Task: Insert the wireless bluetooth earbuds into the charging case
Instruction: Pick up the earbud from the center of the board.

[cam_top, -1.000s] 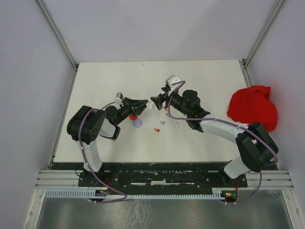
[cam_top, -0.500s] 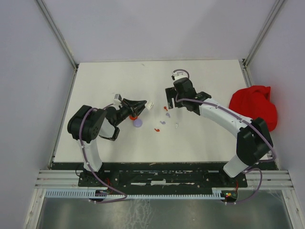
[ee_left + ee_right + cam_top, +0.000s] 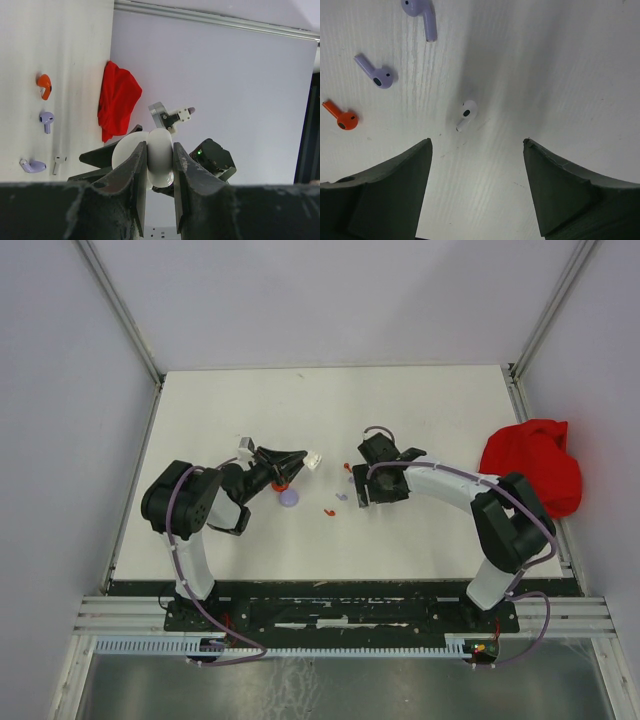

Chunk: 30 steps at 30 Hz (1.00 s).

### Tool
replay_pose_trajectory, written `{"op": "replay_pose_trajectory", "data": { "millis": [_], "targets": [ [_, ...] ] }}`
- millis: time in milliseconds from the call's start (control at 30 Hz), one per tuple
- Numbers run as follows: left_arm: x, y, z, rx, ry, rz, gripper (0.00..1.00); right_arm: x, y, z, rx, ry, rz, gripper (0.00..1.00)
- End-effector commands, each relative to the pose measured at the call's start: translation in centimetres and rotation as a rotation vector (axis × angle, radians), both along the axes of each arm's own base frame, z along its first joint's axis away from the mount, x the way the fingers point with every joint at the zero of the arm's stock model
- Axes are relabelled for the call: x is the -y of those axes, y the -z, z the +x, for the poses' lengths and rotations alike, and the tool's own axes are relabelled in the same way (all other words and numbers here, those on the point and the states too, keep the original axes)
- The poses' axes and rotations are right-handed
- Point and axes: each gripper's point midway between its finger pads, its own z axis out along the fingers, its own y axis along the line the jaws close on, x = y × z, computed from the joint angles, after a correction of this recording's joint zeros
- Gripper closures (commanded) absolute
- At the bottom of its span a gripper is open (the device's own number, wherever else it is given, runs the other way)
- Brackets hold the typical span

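Note:
My left gripper point(image 3: 303, 459) is shut on the white charging case point(image 3: 160, 155) and holds it above the table. My right gripper point(image 3: 477, 142) hangs open over the earbuds, fingers pointing down at the tabletop. A white earbud point(image 3: 466, 114) lies just ahead of the open jaws, not touched. Two purple earbuds point(image 3: 377, 75) point(image 3: 422, 12) and a red earbud point(image 3: 342, 119) lie further off. In the top view a red earbud point(image 3: 327, 510) and a purple one point(image 3: 340, 497) show between the arms. The left wrist view also shows a red earbud point(image 3: 45, 86).
A red disc point(image 3: 279, 483) and a purple disc point(image 3: 289, 498) lie on the table point(image 3: 220, 410) under the left gripper. A crumpled red cloth point(image 3: 530, 465) sits at the right edge. Grey walls close in the table on three sides.
My right gripper has pulled away from the case in the left gripper, swung right, then come down over the earbuds. The left gripper has stayed still with the case.

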Motion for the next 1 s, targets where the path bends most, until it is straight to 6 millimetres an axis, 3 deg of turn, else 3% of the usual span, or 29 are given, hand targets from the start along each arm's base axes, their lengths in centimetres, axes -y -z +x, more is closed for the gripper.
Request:
{"op": "replay_pose_trajectory", "data": {
  "millis": [0,967],
  "targets": [
    [-0.2,-2.3,-0.3,0.095,0.008,-0.043,0.97,-1.2,0.5,0.0,-0.019,0.020,0.039,0.20],
    [-1.2,-1.9,-0.5,0.083,-0.008,-0.047,0.97,-4.2,2.2,1.0,-0.056,-0.005,0.082,0.27]
  ]
}}
